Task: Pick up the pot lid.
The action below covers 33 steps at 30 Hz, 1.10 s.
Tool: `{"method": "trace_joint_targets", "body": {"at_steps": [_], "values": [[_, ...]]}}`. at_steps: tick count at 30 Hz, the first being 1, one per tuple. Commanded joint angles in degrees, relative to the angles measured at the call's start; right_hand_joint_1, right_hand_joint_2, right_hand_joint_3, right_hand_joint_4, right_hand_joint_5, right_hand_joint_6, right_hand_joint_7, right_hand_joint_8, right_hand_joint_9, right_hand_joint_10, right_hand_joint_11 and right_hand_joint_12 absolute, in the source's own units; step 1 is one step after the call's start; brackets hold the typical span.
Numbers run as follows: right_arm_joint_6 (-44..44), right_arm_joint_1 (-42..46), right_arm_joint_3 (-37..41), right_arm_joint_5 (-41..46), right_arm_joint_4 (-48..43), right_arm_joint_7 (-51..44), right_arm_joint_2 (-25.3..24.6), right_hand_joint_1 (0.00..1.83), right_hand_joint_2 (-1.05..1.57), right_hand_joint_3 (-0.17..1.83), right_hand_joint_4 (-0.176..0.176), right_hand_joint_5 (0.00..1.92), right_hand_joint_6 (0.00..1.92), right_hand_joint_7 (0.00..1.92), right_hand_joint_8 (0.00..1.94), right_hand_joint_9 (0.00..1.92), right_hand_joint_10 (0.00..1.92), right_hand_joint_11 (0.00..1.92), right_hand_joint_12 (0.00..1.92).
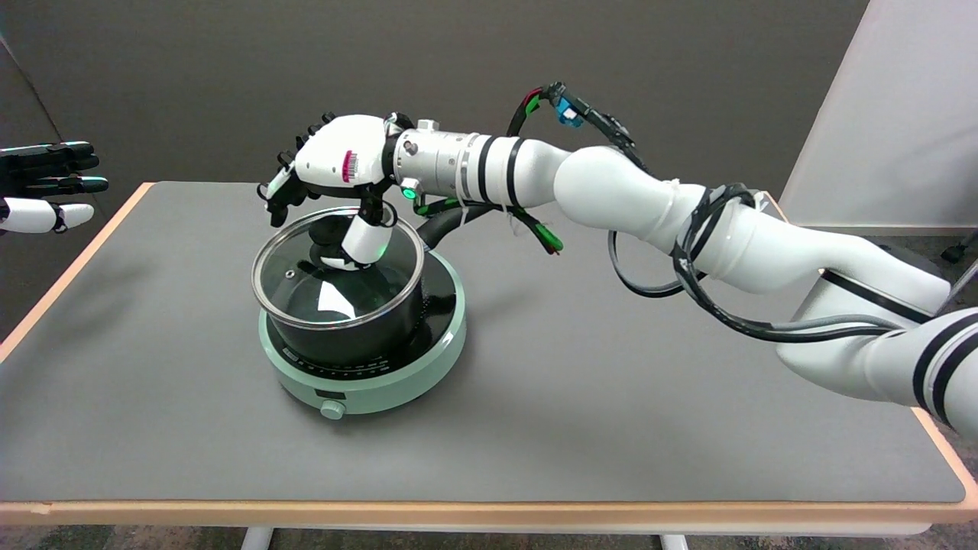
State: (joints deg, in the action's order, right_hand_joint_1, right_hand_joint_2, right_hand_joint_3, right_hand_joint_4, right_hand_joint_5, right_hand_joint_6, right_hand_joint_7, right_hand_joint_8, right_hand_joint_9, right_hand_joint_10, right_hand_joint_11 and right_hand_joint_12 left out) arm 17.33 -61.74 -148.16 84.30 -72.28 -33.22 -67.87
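One cooker: a pale green induction cooker (365,374) sits on the grey table (535,397), its knob toward the near edge; probably placed flat there so the pot stands steady.
Pot: a black pot (344,325) rests centred on the cooker, its handle pointing away to the right.
Pot lid: the pot lid (321,294) lies on the pot's rim, clear glass with a metal band and a small vent hole; glare on the glass, dark knob at its middle.
Right hand: the right hand (340,179) hangs over the lid's far side, thumb down beside the knob, other fingers curled above; whether it grips the knob yet, I cannot tell.
Judgement: the lid looks not yet lifted.
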Motion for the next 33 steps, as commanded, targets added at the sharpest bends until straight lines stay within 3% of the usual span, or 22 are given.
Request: {"method": "trace_joint_targets", "body": {"at_steps": [1,33], "values": [[1.47,0.25,-0.20,0.58,-4.82,-1.40,3.67,0.91,0.59,0.95,0.176,0.60,0.34,0.70,0.25,0.71,0.44,0.43,0.73],[3.95,-0.86,-0.36,3.06,0.12,-1.80,2.16,0.91,0.59,0.93,0.176,0.61,0.36,0.71,0.26,0.72,0.45,0.43,0.71]]}}
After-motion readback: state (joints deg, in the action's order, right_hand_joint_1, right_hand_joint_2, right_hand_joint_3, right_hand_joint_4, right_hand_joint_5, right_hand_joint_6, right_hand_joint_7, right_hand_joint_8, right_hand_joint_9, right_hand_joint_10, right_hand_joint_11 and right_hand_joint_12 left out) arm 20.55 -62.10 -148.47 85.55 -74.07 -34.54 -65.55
